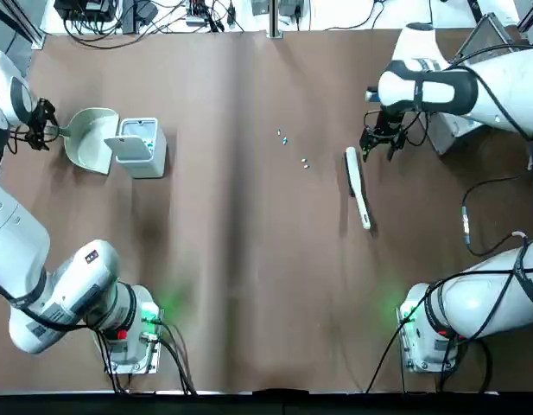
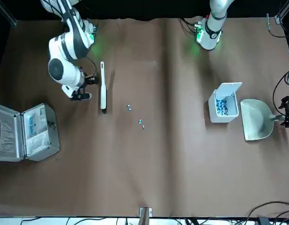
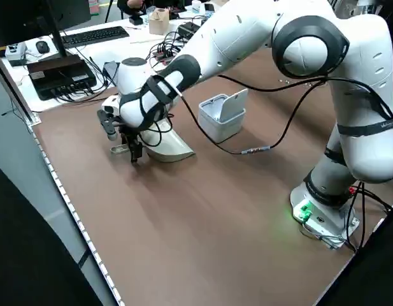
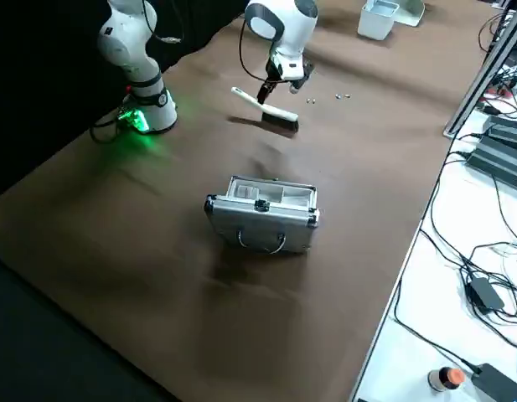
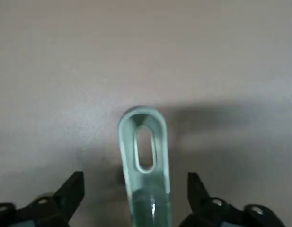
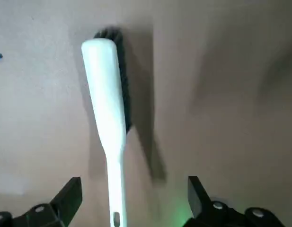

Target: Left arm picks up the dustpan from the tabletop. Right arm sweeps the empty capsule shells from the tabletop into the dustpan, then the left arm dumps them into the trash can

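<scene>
The cream dustpan (image 1: 89, 138) lies flat on the tabletop (image 1: 249, 277) at the far left, its pan facing the trash can (image 1: 141, 147). My left gripper (image 1: 41, 125) is low at the end of the dustpan handle (image 5: 143, 151). It is open, with one finger on each side of the handle and a gap on both sides. A few tiny capsule shells (image 1: 283, 138) lie near the middle. Just right of the white brush (image 1: 358, 186), my right gripper (image 1: 383, 138) hovers open and holds nothing; the brush handle (image 6: 115, 189) shows between its fingers.
The trash can (image 2: 224, 105) stands with its flap up and blue capsules inside. An open silver case (image 2: 27, 131) sits at the table's right edge, behind the right arm. Cables and desk gear lie beyond the far edge.
</scene>
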`<state>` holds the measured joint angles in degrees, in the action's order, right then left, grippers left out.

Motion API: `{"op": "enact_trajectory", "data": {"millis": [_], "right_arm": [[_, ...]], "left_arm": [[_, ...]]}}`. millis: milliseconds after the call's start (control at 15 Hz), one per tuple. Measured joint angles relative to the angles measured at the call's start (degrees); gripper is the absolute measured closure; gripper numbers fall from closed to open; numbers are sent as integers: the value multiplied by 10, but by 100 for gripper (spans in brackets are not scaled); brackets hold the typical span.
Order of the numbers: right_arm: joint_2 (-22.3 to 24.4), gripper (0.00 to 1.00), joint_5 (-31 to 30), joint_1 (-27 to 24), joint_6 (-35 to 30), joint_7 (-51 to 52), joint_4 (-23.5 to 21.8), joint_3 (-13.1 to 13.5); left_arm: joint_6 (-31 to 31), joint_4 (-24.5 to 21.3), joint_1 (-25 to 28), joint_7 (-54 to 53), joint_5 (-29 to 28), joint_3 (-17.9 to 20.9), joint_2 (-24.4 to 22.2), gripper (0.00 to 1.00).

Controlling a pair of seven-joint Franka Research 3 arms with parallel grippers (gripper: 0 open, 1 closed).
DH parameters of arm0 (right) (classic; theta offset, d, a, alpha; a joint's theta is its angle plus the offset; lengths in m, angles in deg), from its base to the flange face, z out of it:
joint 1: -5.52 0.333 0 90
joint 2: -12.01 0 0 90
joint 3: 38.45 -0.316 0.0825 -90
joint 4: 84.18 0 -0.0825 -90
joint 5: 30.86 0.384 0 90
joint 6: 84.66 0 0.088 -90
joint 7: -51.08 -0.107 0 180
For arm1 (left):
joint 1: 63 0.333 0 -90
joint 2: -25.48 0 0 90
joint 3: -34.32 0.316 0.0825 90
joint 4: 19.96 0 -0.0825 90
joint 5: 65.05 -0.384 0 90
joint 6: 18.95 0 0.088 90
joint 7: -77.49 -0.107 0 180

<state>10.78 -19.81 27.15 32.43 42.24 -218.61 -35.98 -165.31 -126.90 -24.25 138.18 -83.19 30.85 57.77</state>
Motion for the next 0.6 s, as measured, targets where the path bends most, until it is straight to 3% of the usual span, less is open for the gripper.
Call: {"op": "enact_trajectory", "data": {"millis": [133,400,600], "right_arm": [[-19,2,1,17,12,-11,-3,0],[-68,4,1,50,23,-19,-4,0],[-93,16,1,64,25,-20,-4,0]], "left_arm": [[0,5,0,-2,-4,0,0,17],[0,10,0,-3,-5,0,0,22],[0,14,0,-3,-5,0,0,50]]}}
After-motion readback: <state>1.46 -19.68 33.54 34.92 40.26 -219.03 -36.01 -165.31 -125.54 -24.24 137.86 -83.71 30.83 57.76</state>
